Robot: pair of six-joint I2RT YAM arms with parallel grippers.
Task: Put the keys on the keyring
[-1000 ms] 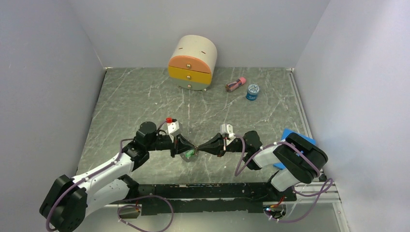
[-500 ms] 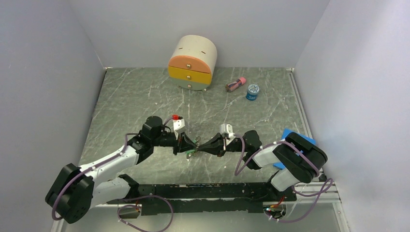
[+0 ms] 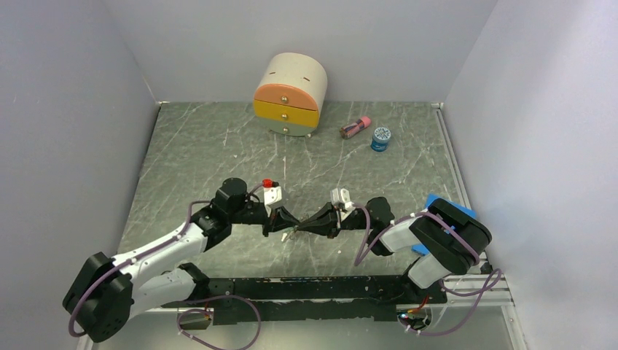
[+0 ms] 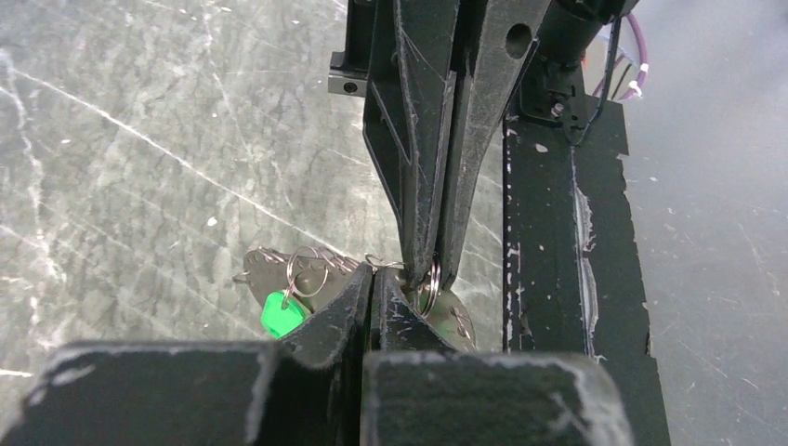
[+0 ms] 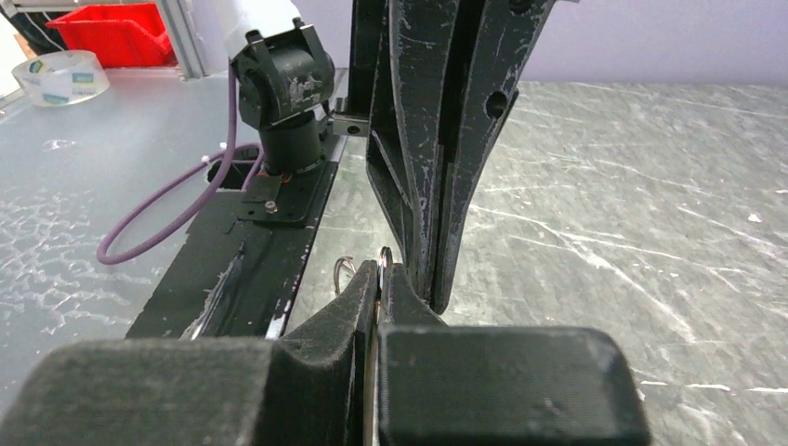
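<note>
A robot lab cell: plain grey walls (image 3: pixel 80 80), marble-patterned tabletop (image 3: pixel 204 146).

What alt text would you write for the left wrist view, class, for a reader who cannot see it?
Two shut black grippers meet tip to tip over a grey marbled table: the left gripper from below, the right gripper from above, pinching a thin silvery keyring. A green-headed key hangs on a small ring beside them.

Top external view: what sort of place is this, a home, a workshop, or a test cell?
Most likely a lab test cell: plain pale walls box in a marble-patterned table, two arms are bolted to a black rail at its near edge, and the few props, like the small drawer unit, look staged.
</note>
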